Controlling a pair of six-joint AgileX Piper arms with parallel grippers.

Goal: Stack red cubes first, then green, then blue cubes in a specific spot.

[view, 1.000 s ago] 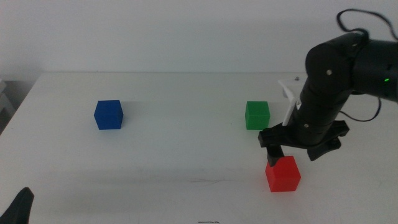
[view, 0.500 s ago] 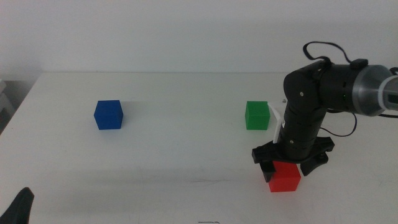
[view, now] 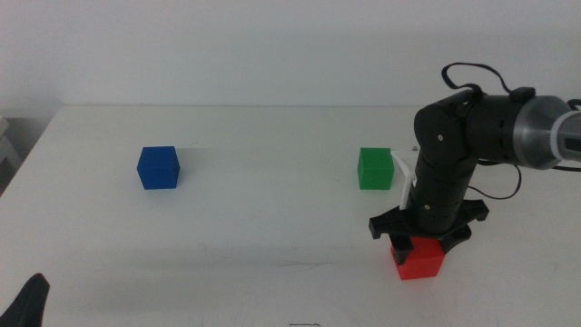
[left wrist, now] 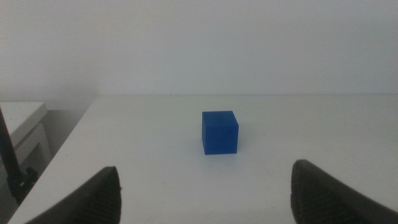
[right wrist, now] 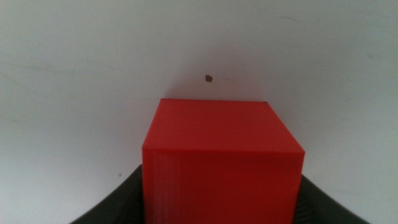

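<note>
Middle view had my right gripper (view: 417, 245) down on the red cube (view: 418, 261), which sat on the desk (view: 272, 227) toward the camera from the green cube (view: 374, 168), the two apart. In the right wrist view the red cube (right wrist: 222, 162) filled the space between the dark jaws, so I judged it clamped, though the contact faces were cut off at the frame edge. My worry: if the hold sat low or off-centre, the cube could twist or slip on lifting and miss the stacking spot. The blue cube (view: 158, 167) stood well off to the left of the green one. My left gripper (left wrist: 205, 199) waited with jaws spread wide, facing the blue cube (left wrist: 219, 132). The arm hid the red cube's top.
</note>
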